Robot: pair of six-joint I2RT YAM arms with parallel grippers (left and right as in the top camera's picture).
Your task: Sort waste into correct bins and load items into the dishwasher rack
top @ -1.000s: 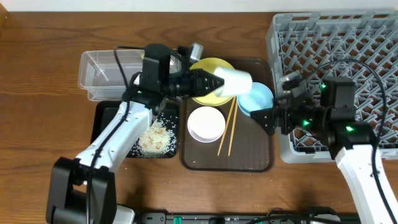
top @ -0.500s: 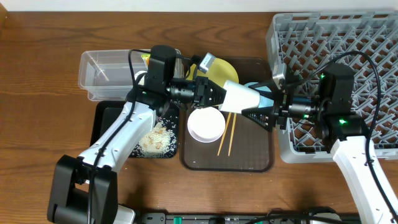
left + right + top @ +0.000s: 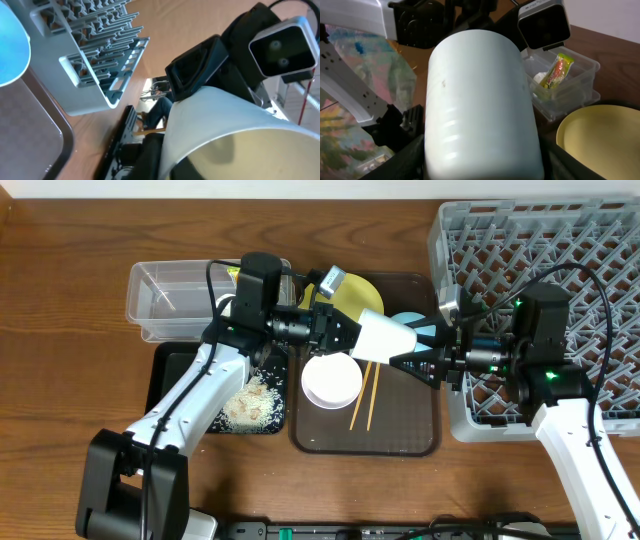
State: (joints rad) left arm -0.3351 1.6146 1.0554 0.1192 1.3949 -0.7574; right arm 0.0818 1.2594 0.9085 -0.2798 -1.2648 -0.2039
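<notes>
Right gripper (image 3: 413,348) has swung up and across from the rack's corner over the last second and now sits at the middle of the frame, its nose to the base of the small white cup (image 3: 385,337). Left gripper (image 3: 352,335) has carried that cup off the yellow plate (image 3: 345,292) and out over the brown tray (image 3: 400,430), so I'm looking at a hand-over in the air.

Left jaws are pinching the cup at its open end. From the right wrist view the cup (image 3: 480,100) fills the picture, with the right jaws spread either side of it. Whether they're touching its wall yet, I can't tell.

Everything else sits untouched: white bowl (image 3: 331,380) and chopsticks (image 3: 364,395) on the brown tray, a sliver of light blue bowl (image 3: 405,317) under the cup. Snack wrapper (image 3: 559,70) lies in the clear tub (image 3: 160,290) at upper left, and food scraps (image 3: 250,402) are in the black tray (image 3: 165,385).

My read: once the right jaws grip and the left lets go, the cup is a short swing from the dishwasher rack (image 3: 560,240) at upper right. Letting go too early is the risk
</notes>
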